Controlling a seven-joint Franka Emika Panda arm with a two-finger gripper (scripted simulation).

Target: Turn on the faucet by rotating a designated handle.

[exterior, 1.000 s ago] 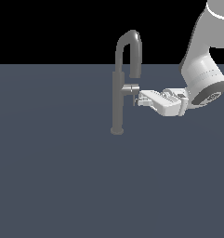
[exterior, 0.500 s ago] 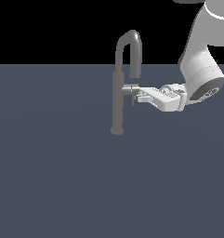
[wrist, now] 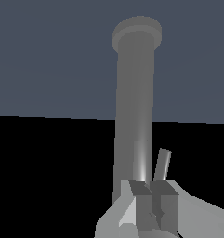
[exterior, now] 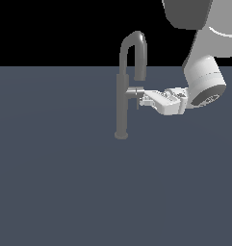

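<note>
The grey faucet (exterior: pixel 121 103) stands upright on the dark floor, its gooseneck spout curving over toward the exterior view's right. A short handle (exterior: pixel 134 91) juts from the post on that side, with a thin lever pin (exterior: pixel 136 103) hanging below it. My gripper (exterior: pixel 144 99) reaches in from the exterior view's right, shut, its tips against the handle's end. In the wrist view the faucet (wrist: pixel 135 93) post runs away to its round base. The fingers (wrist: pixel 140 197) are pressed together with nothing between them. The lever pin (wrist: pixel 162 165) sticks out just beyond my gripper (wrist: pixel 153 197).
The white arm (exterior: pixel 204 84) hangs over the floor at the exterior view's right of the faucet. A flat dark grey floor (exterior: pixel 64 192) surrounds the faucet's base (exterior: pixel 121 135). No other objects show.
The arm and gripper have shifted toward the exterior view's left, closer to the faucet post. The fingertips stay at the handle. I cannot tell whether the handle has turned.
</note>
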